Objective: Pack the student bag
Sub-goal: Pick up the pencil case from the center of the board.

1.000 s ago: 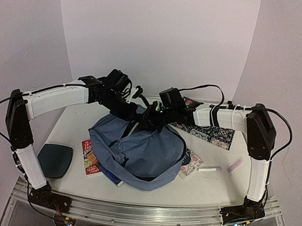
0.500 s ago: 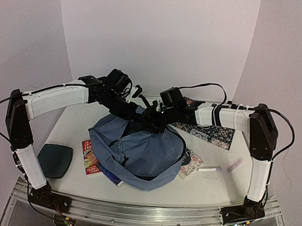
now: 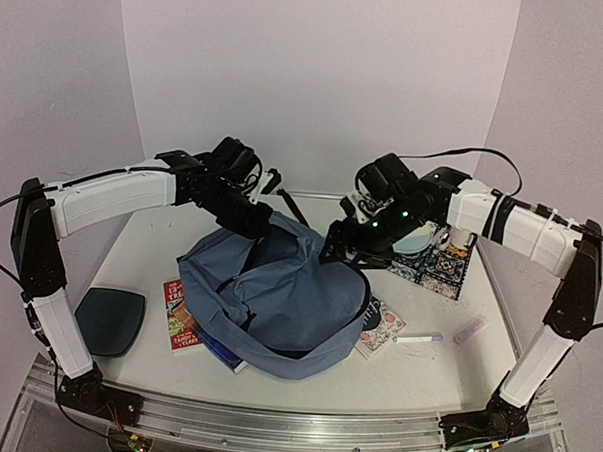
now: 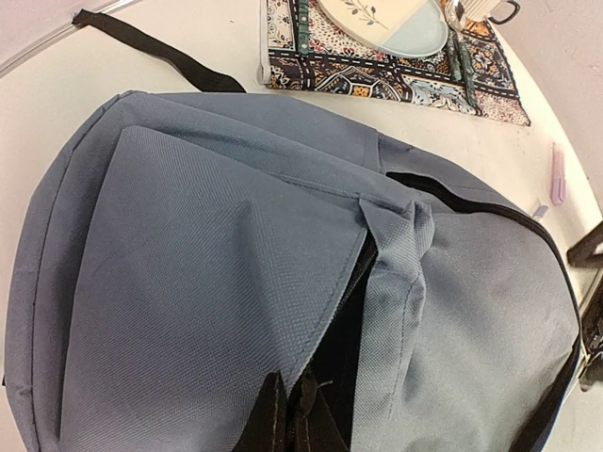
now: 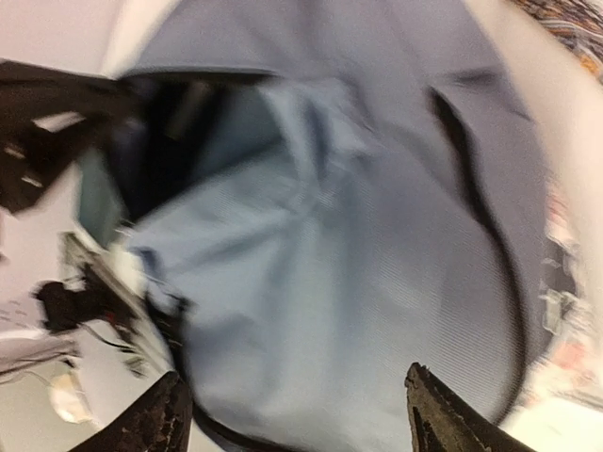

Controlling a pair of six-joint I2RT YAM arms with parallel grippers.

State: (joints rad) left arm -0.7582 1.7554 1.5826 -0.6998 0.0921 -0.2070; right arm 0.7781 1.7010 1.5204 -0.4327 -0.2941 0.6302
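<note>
The student bag [image 3: 278, 305] lay in the middle of the worktop [image 3: 150, 249], between the two arms, with its open top turned to the far side. Its blue fabric was slack and folded, and a dark gap showed at the mouth.

The left gripper [image 3: 257, 222] was at the far-left edge of this mouth. In the left wrist view the left gripper [image 4: 292, 419] was fully closed, and its fingers pinched the dark edge of the bag beside the zipper. The fabric rose in a fold towards them.

The right gripper [image 3: 342, 250] hung over the far-right side of the bag. The right wrist view was blurred, but there the right gripper [image 5: 297, 414] had its two fingers [image 5: 160, 419] spread wide, with nothing between them, only the bag below.

A red book [image 3: 180, 316] stuck out from under the left side of the bag, and a dark teal pad [image 3: 109, 320] lay apart from it, near the left arm. A patterned booklet [image 3: 382, 325] lay at the right edge of the bag, partly under it. Just beside the booklet was a white pen [image 3: 417, 338], and further right a small lilac piece [image 3: 470, 328]. Behind the bag to the right a patterned placemat [image 3: 435, 267] carried a pale plate [image 4: 382, 24]. A black strap [image 4: 155, 52] lay flat on the worktop behind the bag.
</note>
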